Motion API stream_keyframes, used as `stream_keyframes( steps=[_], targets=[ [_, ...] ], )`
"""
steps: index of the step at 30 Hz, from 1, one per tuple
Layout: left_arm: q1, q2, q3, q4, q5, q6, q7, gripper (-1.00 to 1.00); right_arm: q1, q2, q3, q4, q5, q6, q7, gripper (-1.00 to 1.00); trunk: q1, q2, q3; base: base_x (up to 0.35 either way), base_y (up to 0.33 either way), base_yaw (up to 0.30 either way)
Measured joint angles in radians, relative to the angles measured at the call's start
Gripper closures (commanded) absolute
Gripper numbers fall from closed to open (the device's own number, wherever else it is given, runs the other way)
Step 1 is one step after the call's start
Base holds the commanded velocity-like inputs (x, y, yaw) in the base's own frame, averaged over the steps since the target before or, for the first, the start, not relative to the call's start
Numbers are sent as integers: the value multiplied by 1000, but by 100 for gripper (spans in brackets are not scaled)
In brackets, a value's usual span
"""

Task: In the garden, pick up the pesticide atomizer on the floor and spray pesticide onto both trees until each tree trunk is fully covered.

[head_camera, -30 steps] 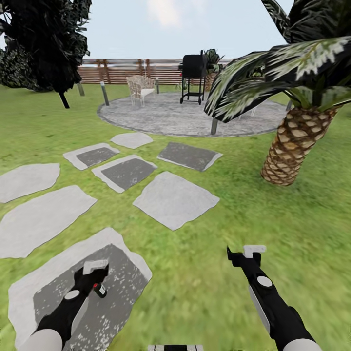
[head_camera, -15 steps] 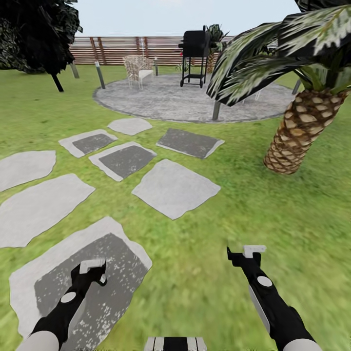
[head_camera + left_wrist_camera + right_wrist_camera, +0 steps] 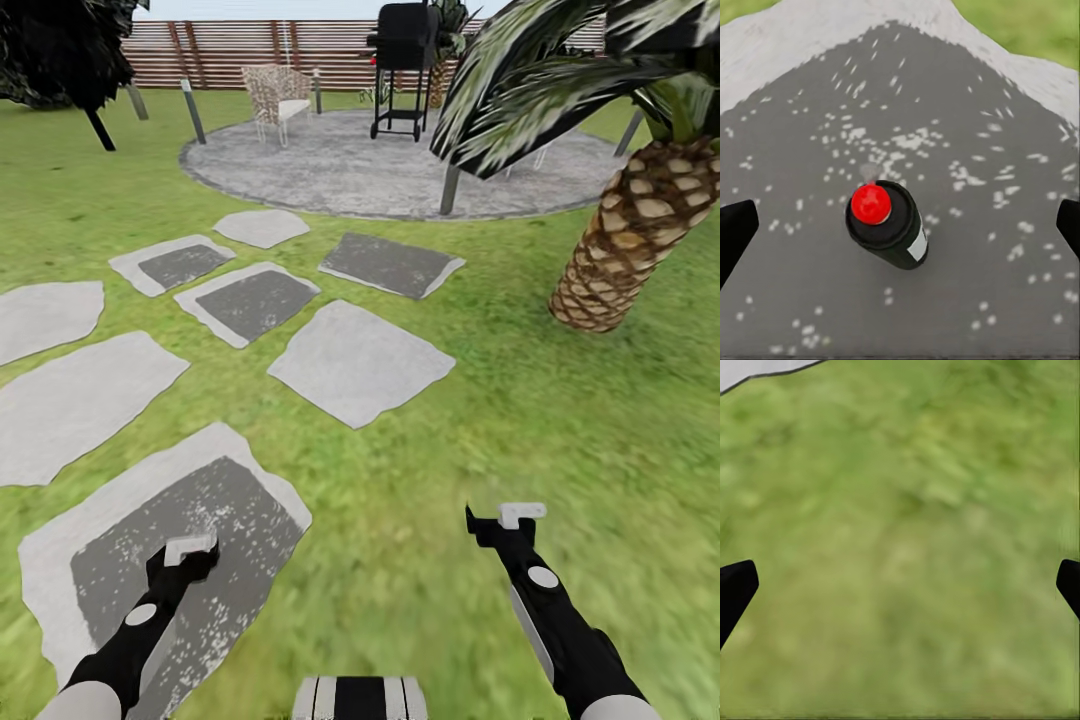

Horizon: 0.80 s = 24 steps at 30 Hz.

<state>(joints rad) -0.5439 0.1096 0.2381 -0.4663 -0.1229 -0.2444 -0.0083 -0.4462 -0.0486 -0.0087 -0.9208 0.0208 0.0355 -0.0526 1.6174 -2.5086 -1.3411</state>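
Observation:
The pesticide atomizer (image 3: 886, 225), a black bottle with a red cap, stands on a dark grey stone slab (image 3: 982, 285) flecked with white. In the left wrist view my left gripper (image 3: 902, 225) is open above it, one black fingertip on each side and well apart from it. In the head view the left gripper (image 3: 185, 558) hangs over that slab (image 3: 240, 520) and hides the bottle. My right gripper (image 3: 505, 520) is open over bare grass (image 3: 900, 547), holding nothing. A dark tree trunk at left and the palm's trunk at right are in view.
Grey stepping slabs (image 3: 360, 360) cross the lawn toward a round paved patch (image 3: 400, 170) with a black grill (image 3: 400, 60) and a wicker chair (image 3: 275, 95). A scaly palm (image 3: 630, 250) stands right. Dark foliage (image 3: 60, 50), bollard lamps (image 3: 193, 110) and the slat fence (image 3: 250, 50) lie behind.
The head camera has tilted down, so the whole scene slid upward. My left gripper shifted over the atomizer, which showed beside it a second ago and is now covered in the head view.

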Motion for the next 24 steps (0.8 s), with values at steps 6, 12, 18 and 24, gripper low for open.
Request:
stream_keyframes(
  steps=[6,12,18,24],
  targets=[
    [0,0,0,1,-1,-24,4,-100,0,0,0,0,0,0,0,-100,3,-1,-33,0,0,0],
    [0,0,3,12,0,-43,6,-100,0,0,0,0,0,1,-1,-100,5,-3,-66,0,0,0],
    [0,0,3,14,0,-44,6,-100,0,0,0,0,0,0,-1,-100,8,-4,-99,0,0,0],
    [0,0,3,14,0,-45,7,-100,0,0,0,-1,0,1,-1,-100,11,-6,-131,0,0,0]
  ],
)
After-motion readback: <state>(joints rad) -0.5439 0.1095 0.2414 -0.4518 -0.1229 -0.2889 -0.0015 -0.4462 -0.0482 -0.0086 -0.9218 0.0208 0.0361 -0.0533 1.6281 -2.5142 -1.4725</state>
